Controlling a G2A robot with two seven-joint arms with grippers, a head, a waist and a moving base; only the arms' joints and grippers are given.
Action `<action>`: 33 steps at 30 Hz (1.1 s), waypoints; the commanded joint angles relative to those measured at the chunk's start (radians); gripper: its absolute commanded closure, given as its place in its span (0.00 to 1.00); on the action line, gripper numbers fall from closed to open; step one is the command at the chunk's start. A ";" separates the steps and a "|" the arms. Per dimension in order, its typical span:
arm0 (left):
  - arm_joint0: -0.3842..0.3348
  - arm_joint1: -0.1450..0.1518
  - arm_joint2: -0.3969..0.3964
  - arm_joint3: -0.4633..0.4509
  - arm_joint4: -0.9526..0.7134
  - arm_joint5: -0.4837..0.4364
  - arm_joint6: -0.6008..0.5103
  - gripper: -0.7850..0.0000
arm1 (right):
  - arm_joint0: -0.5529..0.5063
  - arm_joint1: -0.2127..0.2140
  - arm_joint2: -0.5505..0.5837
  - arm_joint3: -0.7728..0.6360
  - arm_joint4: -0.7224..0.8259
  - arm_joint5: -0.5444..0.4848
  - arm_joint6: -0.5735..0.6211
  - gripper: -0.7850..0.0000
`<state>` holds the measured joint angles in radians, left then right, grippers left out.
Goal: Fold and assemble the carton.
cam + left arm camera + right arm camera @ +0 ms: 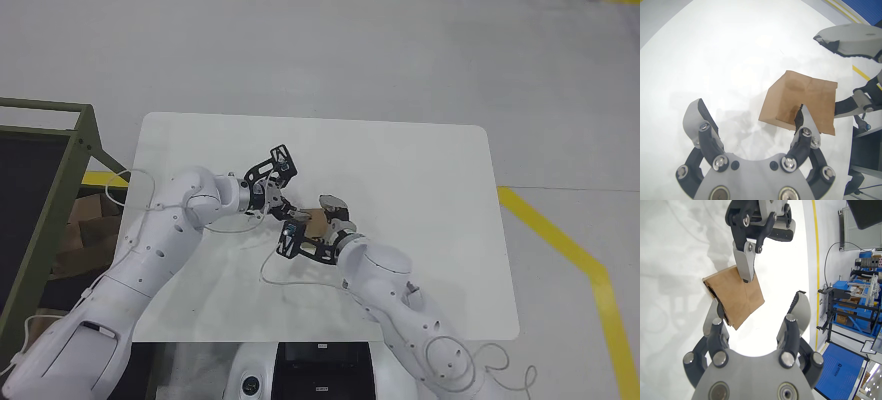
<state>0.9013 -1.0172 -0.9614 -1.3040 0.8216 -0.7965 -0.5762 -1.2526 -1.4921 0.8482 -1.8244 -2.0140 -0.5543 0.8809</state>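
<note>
Likely light, creasable carton (pixel 800 106); best pinched at a folded edge. Left gripper (pixel 751 106) agape, finger atop carton; right gripper (pixel 759 306) agape, finger against its end.

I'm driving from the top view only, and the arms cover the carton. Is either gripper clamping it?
Observer: Neither. The left gripper is open; one fingertip rests on the upper face of the carton.
Operator: And the right?
Observer: The right gripper is open too, one finger against the carton's end, the other clear of it.
Operator: Is that end closed?
Observer: No; dark gaps show between the cardboard layers there.
</note>
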 commanded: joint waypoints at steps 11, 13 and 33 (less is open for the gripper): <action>-0.001 -0.001 0.001 0.008 -0.002 0.002 0.008 0.00 | -0.011 0.002 0.005 -0.010 -0.008 0.001 -0.013 0.21; -0.001 -0.001 -0.001 0.010 -0.004 0.001 0.012 0.00 | -0.011 0.002 0.005 -0.009 -0.010 0.004 -0.016 0.21; -0.001 -0.001 -0.005 0.010 -0.015 0.004 0.015 0.00 | -0.031 0.006 0.012 -0.032 -0.032 0.012 -0.042 0.20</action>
<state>0.9011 -1.0179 -0.9671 -1.2934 0.8051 -0.7915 -0.5592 -1.2842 -1.4861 0.8614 -1.8578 -2.0467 -0.5353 0.8365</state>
